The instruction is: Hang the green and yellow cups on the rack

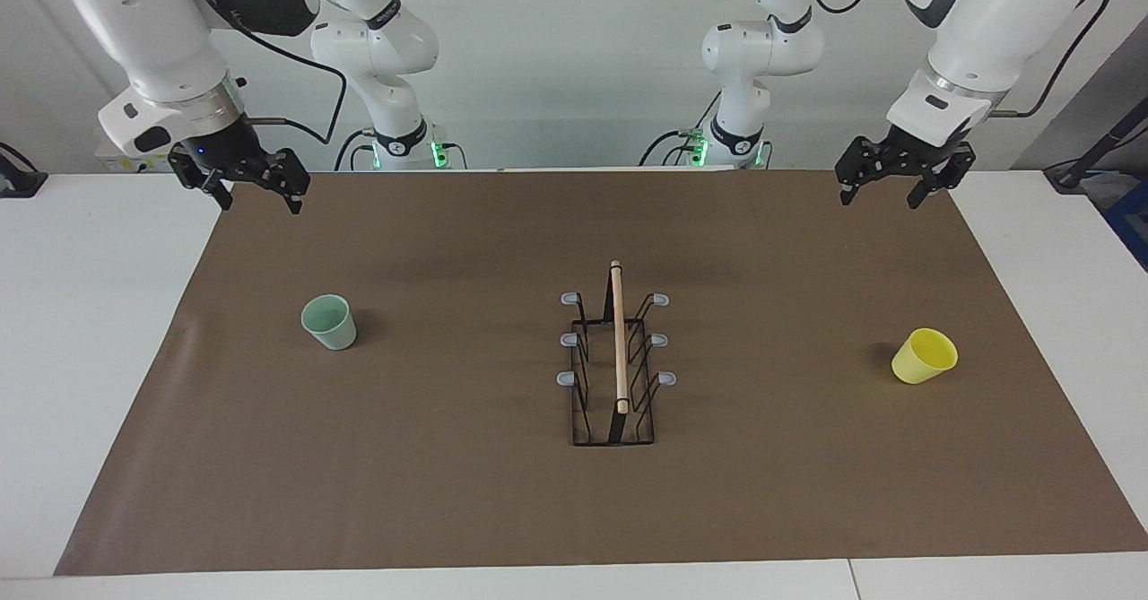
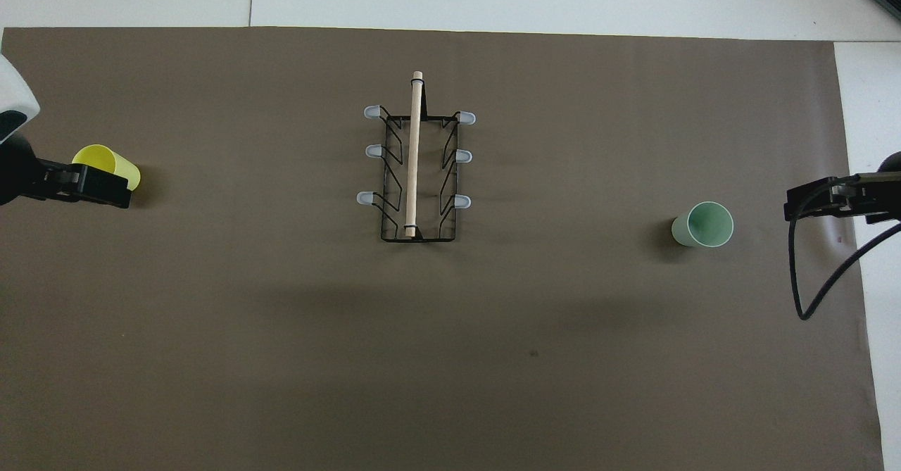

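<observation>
Brown paper (image 1: 448, 492) covers most of a white table (image 1: 90, 313), and the task's things stand on it in a row across the table. At the middle stands the rack (image 1: 615, 376), a narrow black wire frame with a light wooden rod (image 2: 414, 154) running along its top, its length pointing away from the robots. Six grey-tipped prongs stick out from it, three on each side, and none of them carries anything. The green cup (image 1: 329, 322) stands upright toward the right arm's end of the table, mouth up, well apart from the rack. The yellow cup (image 1: 924, 356) is toward the left arm's end, also well apart from the rack; it stands upright with its mouth up. Both cups sit about as far from the robots as the rack does. The left gripper (image 1: 882, 195) hangs in the air by the middle of the paper's left end, its two fingers spread apart and holding nothing. The right gripper (image 1: 258, 202) hangs likewise by the middle of the right end, fingers spread apart and empty. In the overhead view the left gripper (image 2: 105, 188) overlaps the yellow cup (image 2: 112, 165), but the facing view shows it raised and clear of the cup. The right gripper (image 2: 809, 202) shows beside the green cup (image 2: 704, 224) without touching it.
</observation>
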